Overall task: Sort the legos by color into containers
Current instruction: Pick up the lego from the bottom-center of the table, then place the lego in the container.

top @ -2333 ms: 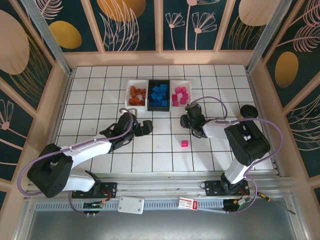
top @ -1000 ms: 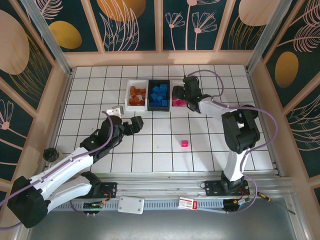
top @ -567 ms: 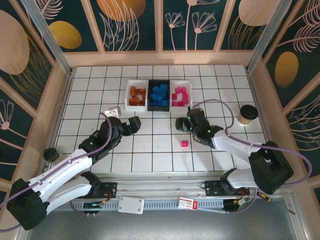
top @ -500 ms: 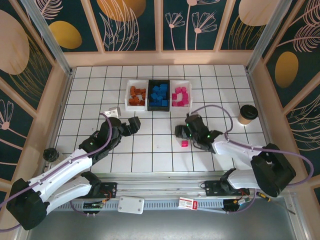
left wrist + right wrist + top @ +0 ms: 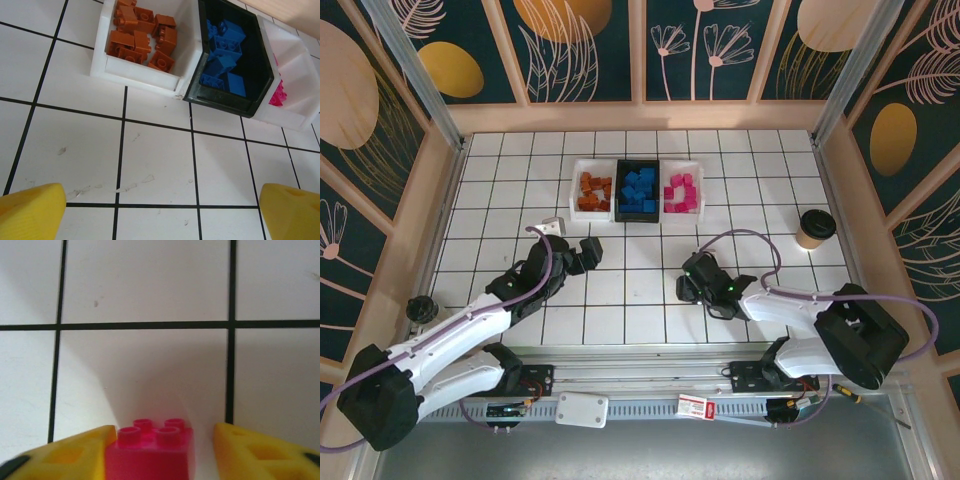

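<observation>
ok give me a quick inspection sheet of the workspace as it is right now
surface: white tiled table, faint scuffs
job's things: left white bin holds orange-brown bricks; black bin holds blue bricks; right white bin holds pink bricks; one pink brick loose on the table
clutter: lidded paper cup at right; small black round object at the left edge
grippers: left gripper open, empty, in front of the bins; right gripper low, fingers either side of the loose pink brick, one touching, a gap at the other
cables: purple cables loop along both arms, clear of the bins
surroundings: wood-framed floral panels
</observation>
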Motion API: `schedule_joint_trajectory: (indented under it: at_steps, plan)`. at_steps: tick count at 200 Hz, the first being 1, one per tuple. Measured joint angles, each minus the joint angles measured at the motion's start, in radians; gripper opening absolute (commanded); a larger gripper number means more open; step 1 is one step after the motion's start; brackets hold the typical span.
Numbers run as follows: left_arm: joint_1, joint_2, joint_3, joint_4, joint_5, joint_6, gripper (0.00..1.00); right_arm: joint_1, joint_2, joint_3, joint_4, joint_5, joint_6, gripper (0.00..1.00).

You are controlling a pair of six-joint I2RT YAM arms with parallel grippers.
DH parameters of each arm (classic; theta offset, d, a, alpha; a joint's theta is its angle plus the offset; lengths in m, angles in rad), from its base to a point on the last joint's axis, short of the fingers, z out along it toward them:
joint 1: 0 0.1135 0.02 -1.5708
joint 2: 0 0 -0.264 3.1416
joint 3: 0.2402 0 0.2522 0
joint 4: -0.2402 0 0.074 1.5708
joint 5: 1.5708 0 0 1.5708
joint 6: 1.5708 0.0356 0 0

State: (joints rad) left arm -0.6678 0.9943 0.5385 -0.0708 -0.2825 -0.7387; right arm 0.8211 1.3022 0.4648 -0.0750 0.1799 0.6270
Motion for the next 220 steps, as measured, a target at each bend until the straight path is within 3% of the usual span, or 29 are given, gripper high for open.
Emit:
schedule_joint_trajectory:
  at_steps: [25,73,99,124,145,163,172,196,220]
  plan:
    - [0.000,0.007,0.000,0.000,0.000,0.000,0.99,0.008,0.001,0.019,0.005,-0.004,-0.023,0.27]
    - [0.000,0.016,0.000,0.000,-0.001,0.000,0.99,-0.008,-0.026,0.181,-0.031,0.009,-0.105,0.26]
    - [0.000,0.017,0.000,0.000,-0.015,0.000,0.99,-0.090,0.016,0.325,0.016,0.007,-0.175,0.28]
    - [0.000,0.027,0.000,0.001,-0.026,-0.005,0.99,-0.200,0.161,0.452,0.106,-0.006,-0.229,0.29]
    - [0.000,0.046,0.012,-0.002,-0.039,-0.008,0.99,-0.273,0.325,0.554,0.153,-0.024,-0.259,0.36]
    - [0.000,0.064,0.037,-0.005,-0.046,-0.008,0.99,-0.314,0.454,0.640,0.163,-0.039,-0.285,0.59]
    - [0.000,0.072,0.051,-0.009,-0.054,-0.009,0.99,-0.330,0.509,0.677,0.166,-0.043,-0.291,0.66]
    - [0.000,0.082,0.084,-0.011,-0.099,-0.015,0.99,-0.348,0.551,0.706,0.169,-0.058,-0.312,0.71]
    - [0.001,0.082,0.109,-0.016,-0.170,-0.015,0.99,-0.348,0.489,0.669,0.203,-0.072,-0.314,0.71]
